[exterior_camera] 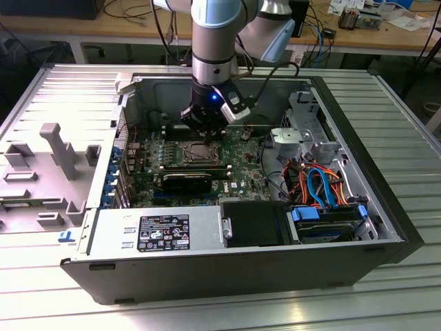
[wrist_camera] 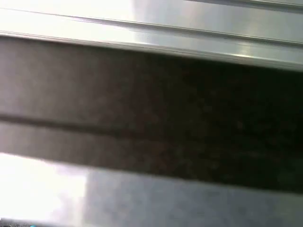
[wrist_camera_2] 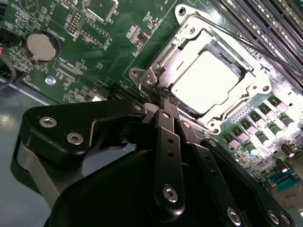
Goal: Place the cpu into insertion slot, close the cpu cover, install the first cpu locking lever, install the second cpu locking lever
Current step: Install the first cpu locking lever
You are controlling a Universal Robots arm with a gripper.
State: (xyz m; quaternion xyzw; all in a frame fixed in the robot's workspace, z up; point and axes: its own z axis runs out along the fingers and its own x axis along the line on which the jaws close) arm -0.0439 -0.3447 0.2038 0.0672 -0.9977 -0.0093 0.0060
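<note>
The cpu [wrist_camera_2: 208, 80] lies flat in the insertion slot [wrist_camera_2: 215, 126] on the green board, its silver top glaring bright. The cpu cover [wrist_camera_2: 189, 30] is down around it as a silver frame. A thin locking lever [wrist_camera_2: 246, 41] runs along the socket's side nearest the memory slots. My gripper [wrist_camera_2: 164, 98] is shut, its black fingertips pressed together at the socket's corner by a small metal hook [wrist_camera_2: 150, 79]. I cannot tell whether they touch it. In the exterior view the gripper [exterior_camera: 207, 134] hangs straight over the cpu [exterior_camera: 201, 153] inside the open computer case.
Long black memory slots [wrist_camera_2: 265, 19] run beside the socket, and a coin battery [wrist_camera_2: 41, 46] sits on the board. The case holds a power supply [exterior_camera: 158, 231] and a drive cage with blue and orange cables [exterior_camera: 320, 186]. A grey plastic shroud [exterior_camera: 41, 165] lies outside the case.
</note>
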